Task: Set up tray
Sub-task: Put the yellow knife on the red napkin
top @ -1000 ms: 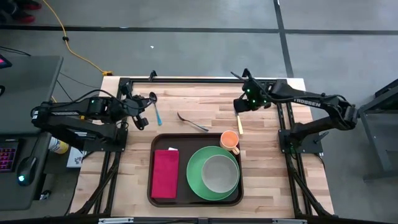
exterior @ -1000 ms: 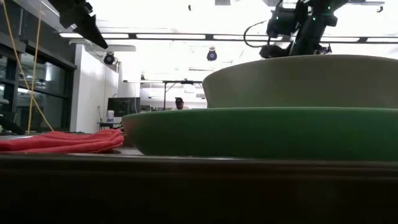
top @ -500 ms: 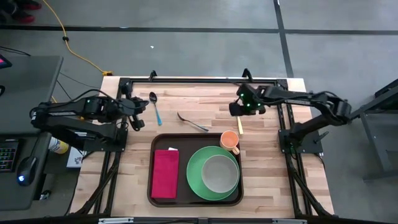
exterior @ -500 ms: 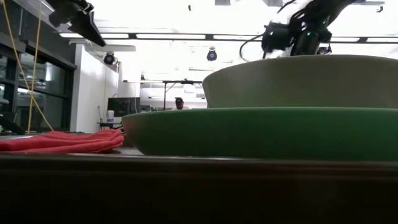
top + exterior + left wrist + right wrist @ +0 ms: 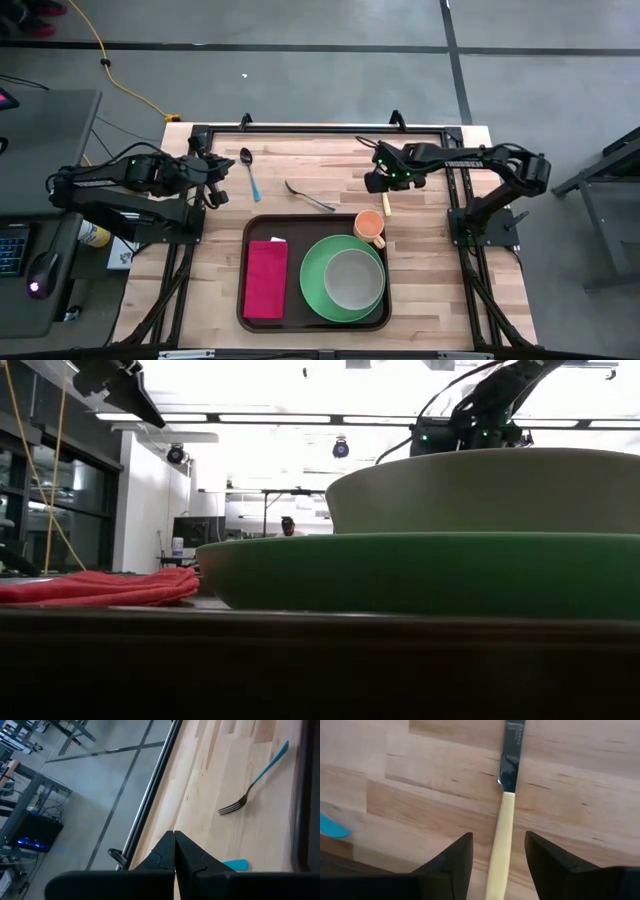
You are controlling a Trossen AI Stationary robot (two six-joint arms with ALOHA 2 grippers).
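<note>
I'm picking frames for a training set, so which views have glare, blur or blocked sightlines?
Low view: ceiling lights blow out the background, and the green plate and bowl loom close, hiding the table behind them. Right wrist view: evenly lit, the yellow-handled knife clear between the open fingers. Left wrist view: the fork is sharp. High view: even light, no glare.

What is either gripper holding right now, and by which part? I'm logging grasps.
Nothing is held. The right gripper is open, its fingers straddling the knife at its yellow handle without closing. The left gripper is shut and empty.
</note>
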